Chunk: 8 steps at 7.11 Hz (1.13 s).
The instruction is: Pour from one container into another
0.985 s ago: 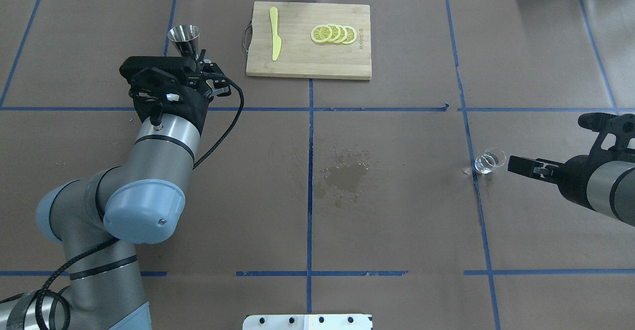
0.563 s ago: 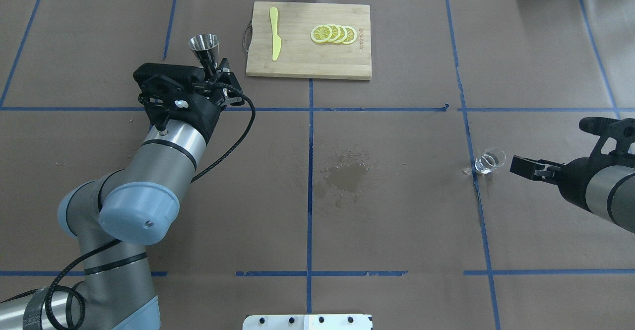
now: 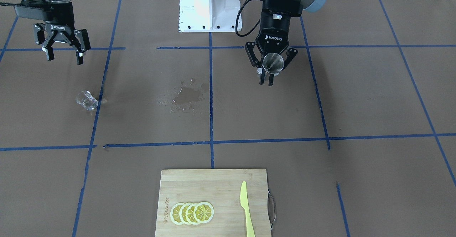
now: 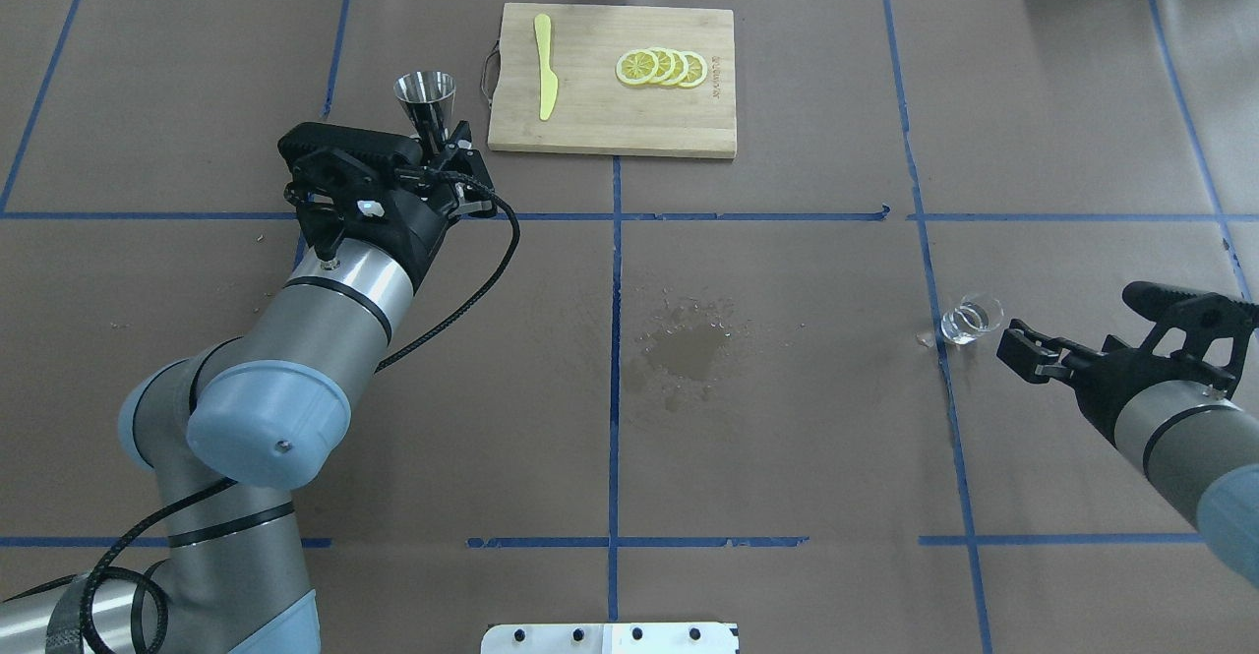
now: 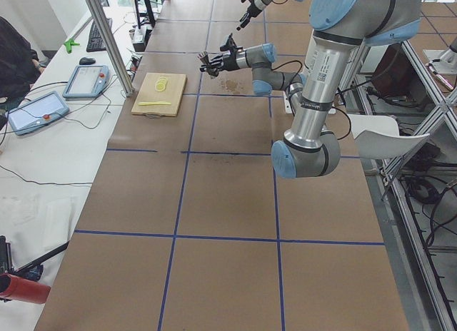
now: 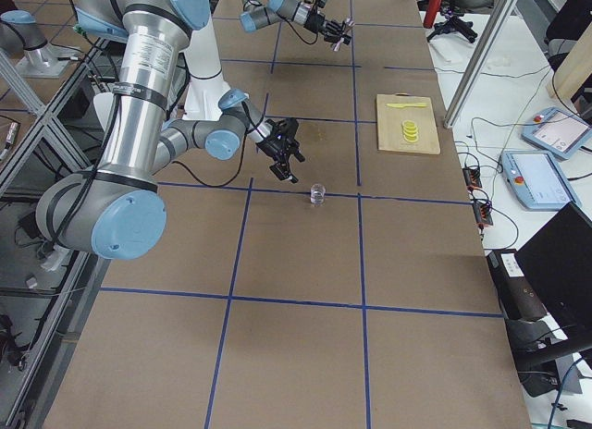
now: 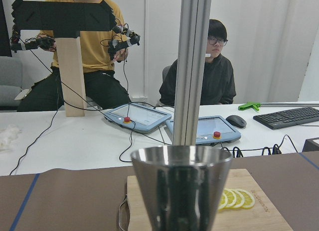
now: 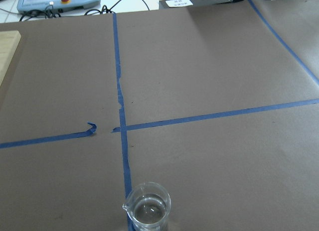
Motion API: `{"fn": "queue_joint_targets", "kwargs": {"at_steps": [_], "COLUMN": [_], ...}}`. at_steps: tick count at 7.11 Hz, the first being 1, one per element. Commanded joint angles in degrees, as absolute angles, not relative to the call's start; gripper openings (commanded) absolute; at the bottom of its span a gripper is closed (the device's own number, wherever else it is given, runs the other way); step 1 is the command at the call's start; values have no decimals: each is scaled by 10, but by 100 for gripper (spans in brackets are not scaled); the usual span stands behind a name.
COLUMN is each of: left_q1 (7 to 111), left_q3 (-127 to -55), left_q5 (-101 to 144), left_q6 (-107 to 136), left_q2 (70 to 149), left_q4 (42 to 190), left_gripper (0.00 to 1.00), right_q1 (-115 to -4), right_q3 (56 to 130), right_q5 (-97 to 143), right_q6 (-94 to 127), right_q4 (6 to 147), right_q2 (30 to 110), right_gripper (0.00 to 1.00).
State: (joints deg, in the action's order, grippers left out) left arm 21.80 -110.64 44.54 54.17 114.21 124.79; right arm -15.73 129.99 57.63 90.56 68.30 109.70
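Note:
A steel measuring cup (image 4: 425, 93) stands upright in my left gripper (image 4: 440, 146), which is shut on its lower part above the table, just left of the cutting board. The front-facing view shows the same steel cup (image 3: 273, 62) between the fingers of the left gripper (image 3: 267, 77), and the steel cup (image 7: 182, 186) fills the bottom of the left wrist view. A small clear glass beaker (image 4: 970, 320) stands on the table at the right. My right gripper (image 3: 64, 56) is open and empty, a short way from the beaker (image 3: 86, 100). The beaker (image 8: 147, 208) sits low in the right wrist view.
A wooden cutting board (image 4: 600, 123) at the far middle carries lemon slices (image 4: 661, 67) and a yellow knife (image 4: 544, 66). A wet patch (image 4: 689, 349) darkens the table's centre. Two people (image 7: 212, 71) sit beyond the far edge, behind pendants.
My left arm has carried the steel cup to the right, closer to the cutting board. My right arm has swung lower and turned, its gripper staying near the beaker.

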Motion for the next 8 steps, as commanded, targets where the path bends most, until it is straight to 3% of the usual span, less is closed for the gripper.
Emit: {"fn": "queue_joint_targets", "kwargs": {"at_steps": [1, 5, 8], "left_q1": [218, 218, 217], "left_q3": [-1107, -1102, -1100], "left_q5": [446, 446, 446], "left_q6": [541, 541, 543], "left_q2": [1142, 1139, 1139], "left_q4": [1248, 1249, 1249], "left_gripper": [0, 0, 0], "right_q1": [-95, -81, -70], "right_q3": [1254, 1150, 1093], "right_q5": [437, 338, 309], "right_q6": [966, 960, 960], "right_q4": [681, 680, 680], "right_q2": [1094, 1015, 1011], "right_gripper": [99, 100, 100]}}
